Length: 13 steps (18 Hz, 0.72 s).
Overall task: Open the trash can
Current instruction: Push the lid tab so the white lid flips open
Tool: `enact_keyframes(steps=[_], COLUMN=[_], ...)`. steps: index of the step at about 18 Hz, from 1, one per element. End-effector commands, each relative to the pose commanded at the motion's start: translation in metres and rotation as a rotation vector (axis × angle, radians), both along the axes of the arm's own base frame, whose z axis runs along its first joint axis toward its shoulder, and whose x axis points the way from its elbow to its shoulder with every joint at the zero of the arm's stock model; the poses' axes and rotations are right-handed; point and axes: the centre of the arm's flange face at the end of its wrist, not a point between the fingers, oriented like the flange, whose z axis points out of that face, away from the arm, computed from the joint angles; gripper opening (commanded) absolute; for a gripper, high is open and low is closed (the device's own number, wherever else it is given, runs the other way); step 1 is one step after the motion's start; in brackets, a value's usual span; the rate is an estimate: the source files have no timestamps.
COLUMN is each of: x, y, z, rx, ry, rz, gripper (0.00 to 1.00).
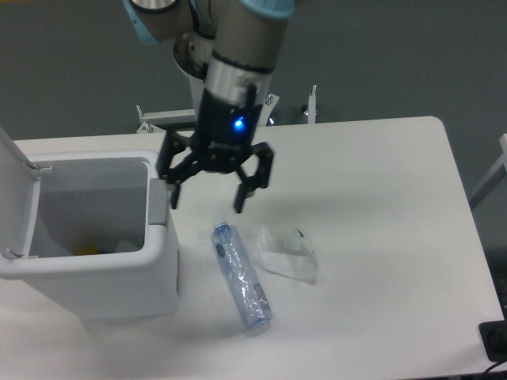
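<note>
The trash can (119, 277) is a big white boxy bin at the left of the table. Its lid (14, 194) stands swung up at the far left side, and the inside shows some scraps at the bottom. A grey push-button tab (158, 203) sits on the bin's right edge. My gripper (207, 200) hangs open just right of that edge, slightly above it. One fingertip (173, 198) is close beside the tab, apart from it, and the other points down over the table. Nothing is held between them.
A clear plastic bottle (241, 276) lies on the white table (380, 237) right of the bin. A crumpled clear wrapper (287, 253) rests beside it. A metal frame (309, 107) stands behind the table's far edge.
</note>
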Motion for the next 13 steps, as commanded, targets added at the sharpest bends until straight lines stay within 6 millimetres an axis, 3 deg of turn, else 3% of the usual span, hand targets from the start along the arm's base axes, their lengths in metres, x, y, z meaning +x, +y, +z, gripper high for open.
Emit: enact_keyframes(steps=[4,7,13], x=[-0.063,-0.083,-0.135], y=[-0.051,-0.075,-0.150], z=[0.013,-0.003,-0.028], rx=[-0.061,-0.180,-0.390], ry=[0.086,0.174,0.261], rz=[0.141,0.066,-0.084], gripper=[1.00,1.00,1.00])
